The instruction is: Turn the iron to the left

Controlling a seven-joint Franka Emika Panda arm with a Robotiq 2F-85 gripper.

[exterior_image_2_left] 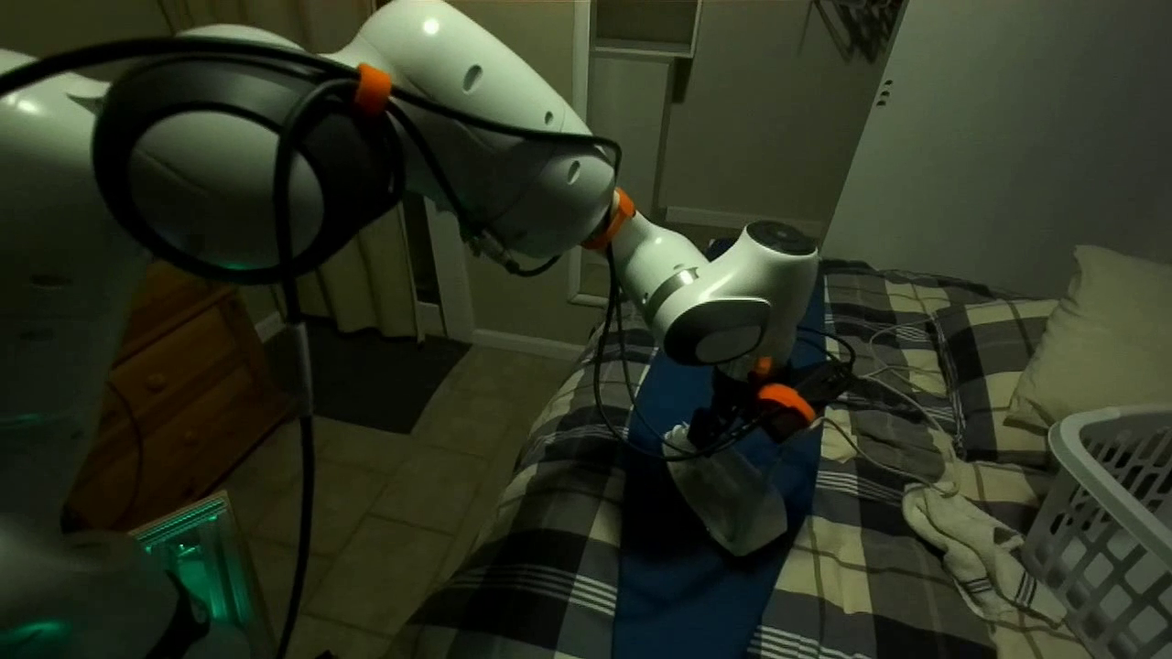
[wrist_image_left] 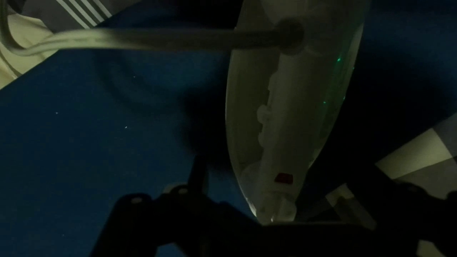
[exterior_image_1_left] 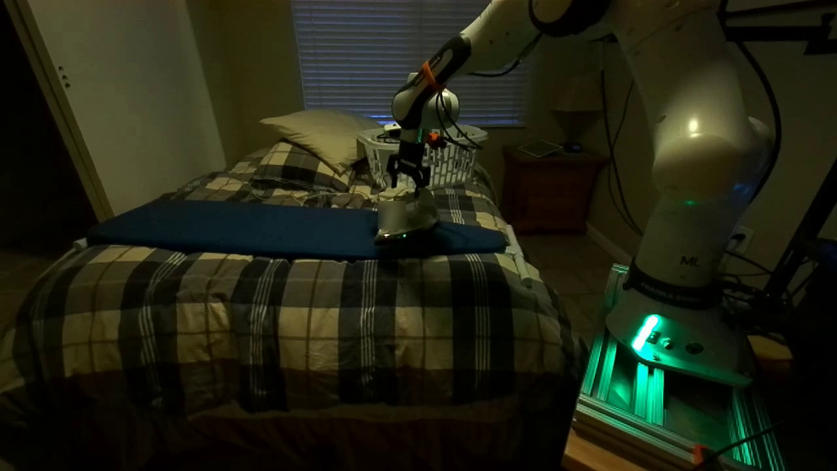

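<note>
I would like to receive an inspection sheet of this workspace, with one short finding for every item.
Surface: blue ironing board lying across a plaid bedcover.
Job's things: iron on the board; whether fully flat is unclear.
Clutter: white basket, pale pillow and what looks like a striped sock, all on the bed.
Pincer: open, at the iron; contact unclear.
Cables: pale cord joining the iron; black cables along the arm.
Surroundings: dim light, window blinds lowered, wooden nightstand.
</note>
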